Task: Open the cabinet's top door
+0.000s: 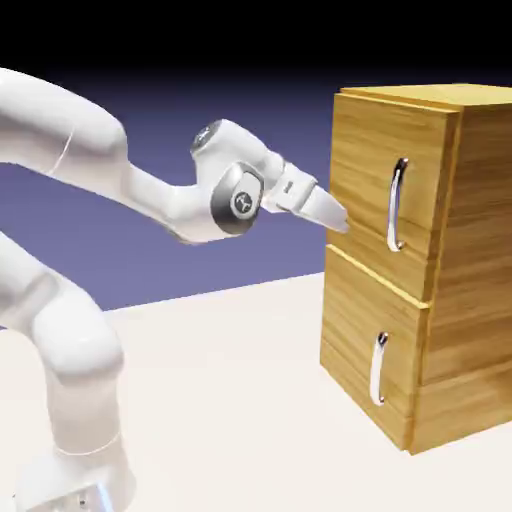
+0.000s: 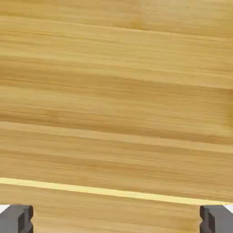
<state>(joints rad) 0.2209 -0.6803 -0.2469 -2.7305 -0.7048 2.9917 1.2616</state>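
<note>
Arm: the white robot arm [image 1: 70,340] rises from the lower left of the exterior view and reaches right. Gripper [image 1: 335,215]: nothing between its jaws, which stand wide apart (the hand view shows the two grey fingertips [image 2: 16,219] at opposite bottom corners). It sits close against the near edge of the top door [image 1: 375,190], whether touching or just short cannot be told. Cabinet [image 1: 470,300]: light-brown wood grain, standing on the table [image 1: 220,400] at the right. Top door: upper panel, shut. Its handle [image 1: 396,205], a curved silver bar with its long axis vertical, lies further right of the gripper and is not yet between the fingers. Lower handle [image 1: 378,368]: shorter, well below. Hand view: filled with wood grain, crossed by a pale line low down; no handle shows, so alignment with the bar cannot be judged there.
</note>
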